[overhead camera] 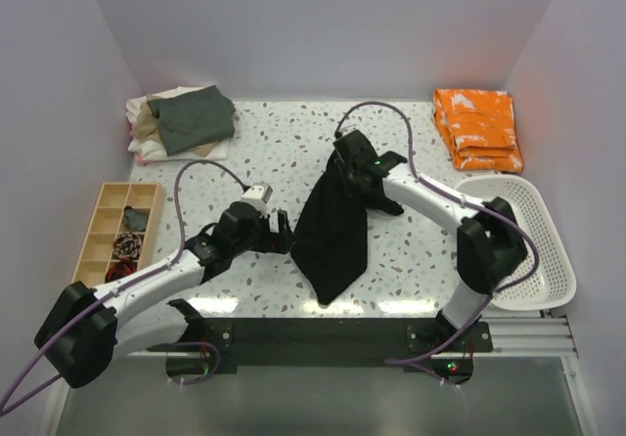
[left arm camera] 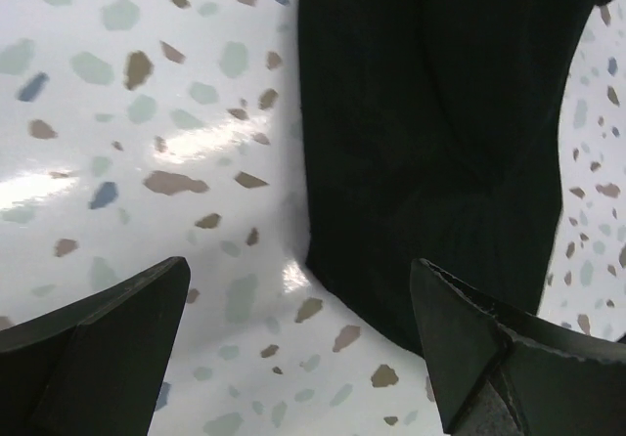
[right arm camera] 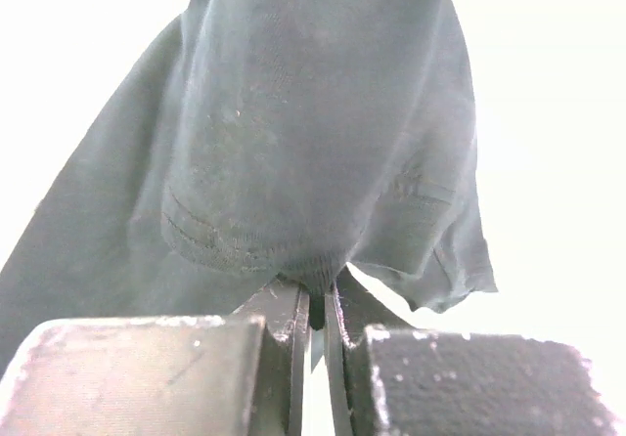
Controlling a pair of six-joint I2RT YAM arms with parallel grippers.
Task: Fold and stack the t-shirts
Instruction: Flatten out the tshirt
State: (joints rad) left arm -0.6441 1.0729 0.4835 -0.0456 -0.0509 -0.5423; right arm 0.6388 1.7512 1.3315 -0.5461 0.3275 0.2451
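1. Black t-shirt (overhead camera: 333, 231): soft matte knit, bunched into a long drape that is narrow at the top, wider in the middle and tapers to a point toward the near edge. It sits mid-tabletop, between the two arms. The right wrist view shows faint ribbed seams and a loose hemmed edge.
2. Right claw (right arm camera: 316, 304): I have it closed to a thin slit, pinching a gathered fold at the top of the black t-shirt, which hangs from it.
3. Left claw (left arm camera: 300, 265): jaws spread wide, gripping nothing. It is low over the tabletop just beside the shirt's left edge. The cloth's lower corner shows between the fingers, nearer the right one; I cannot tell whether it touches.
4. Folded stack, far left corner: grey-green shirt (overhead camera: 194, 118) on top, with tan and cream layers (overhead camera: 156, 145) beneath.
5. Tabletop (overhead camera: 284, 143): glossy white, with terrazzo flecks.
6. Orange cloth (overhead camera: 477, 128): folded, white-patterned, in the far right corner.
7. Basket (overhead camera: 548, 260): white slotted plastic with rounded corners, at the right edge.
8. Wooden tray (overhead camera: 115, 201): divided into compartments, at the left edge, with small dark items in some cells.
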